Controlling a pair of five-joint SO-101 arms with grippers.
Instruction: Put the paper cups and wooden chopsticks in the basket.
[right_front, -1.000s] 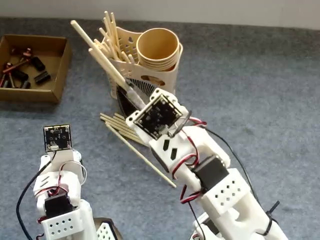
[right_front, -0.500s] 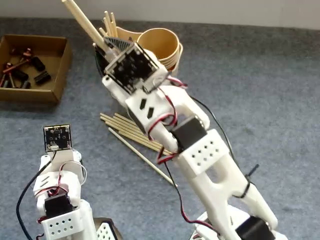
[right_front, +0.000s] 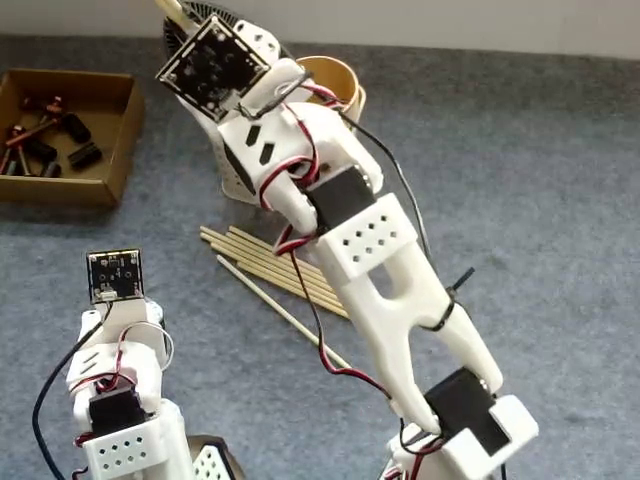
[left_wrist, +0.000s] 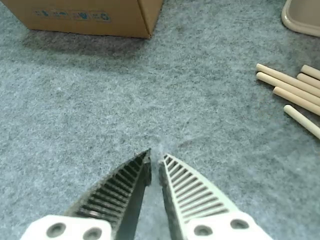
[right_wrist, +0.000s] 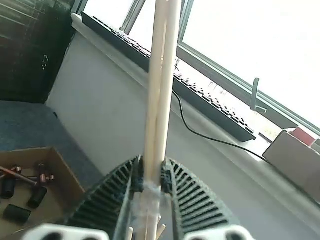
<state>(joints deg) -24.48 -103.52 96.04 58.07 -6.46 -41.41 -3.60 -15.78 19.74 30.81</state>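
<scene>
Right gripper (right_wrist: 152, 169): clamped on two wooden chopsticks (right_wrist: 160, 75), it has risen within the last second to over the basket (right_front: 233, 178), where the paper cups (right_front: 338, 78) already sit, leaving you the loose chopsticks (right_front: 268, 268) beside it, your left gripper (left_wrist: 154, 161) closed and empty.

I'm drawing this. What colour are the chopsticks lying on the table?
Pale tan wood. The loose chopsticks show best in the high view.

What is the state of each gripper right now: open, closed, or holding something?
Left gripper: closed, holding nothing.
Right gripper: closed on a pair of wooden chopsticks.
</scene>
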